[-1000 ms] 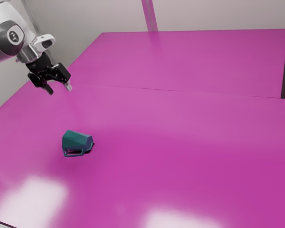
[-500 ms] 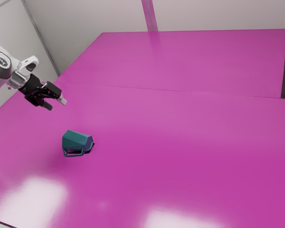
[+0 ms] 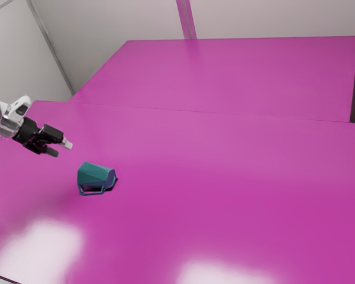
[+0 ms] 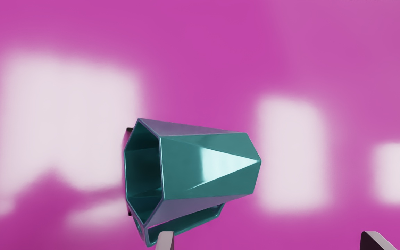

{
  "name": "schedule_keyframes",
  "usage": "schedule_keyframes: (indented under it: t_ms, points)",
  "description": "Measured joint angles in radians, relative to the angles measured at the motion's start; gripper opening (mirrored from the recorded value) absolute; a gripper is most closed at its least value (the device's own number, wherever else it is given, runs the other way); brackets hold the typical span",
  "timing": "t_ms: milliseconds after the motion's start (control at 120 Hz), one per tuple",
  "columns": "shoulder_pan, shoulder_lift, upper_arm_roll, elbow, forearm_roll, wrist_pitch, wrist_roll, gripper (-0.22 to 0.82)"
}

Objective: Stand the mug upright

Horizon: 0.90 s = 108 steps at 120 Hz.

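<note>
My gripper (image 3: pixel 60 149) hangs over the table at the exterior view's left, up and to the left of the mug there. In the wrist view the gripper (image 4: pixel 267 239) has its fingers wide apart with nothing held between them. The teal faceted mug (image 3: pixel 95 176) lies on its side on the table. Seen from the hand, the mug (image 4: pixel 207 166) shows its dark hollow mouth, and its handle runs along one side, near one fingertip in that picture.
The glossy magenta table (image 3: pixel 225 195) carries bright reflections. Behind it is another magenta surface (image 3: pixel 242 77), with a pale wall (image 3: pixel 272 18) beyond.
My hand has moved down and toward the exterior view's left, tilting as it came closer to the mug's level. The mug has stayed where it was.
</note>
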Motion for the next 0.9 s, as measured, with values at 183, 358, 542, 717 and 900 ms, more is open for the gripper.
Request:
schedule_keyframes:
  t_ms: [183,358,542,717,900]
  points:
    - [0.026,0.033,0.001,-0.026,-0.07,-0.002,0.084,0.58]
    - [0.048,0.07,0.001,-0.029,-0.091,-0.013,0.116,0.58]
    - [0.068,0.108,0.002,-0.026,-0.096,-0.024,0.141,0.58]
    - [0.074,0.148,0.007,-0.017,-0.112,-0.03,0.159,0.58]
    - [0.07,0.182,0.01,0.002,-0.122,-0.031,0.174,0.58]
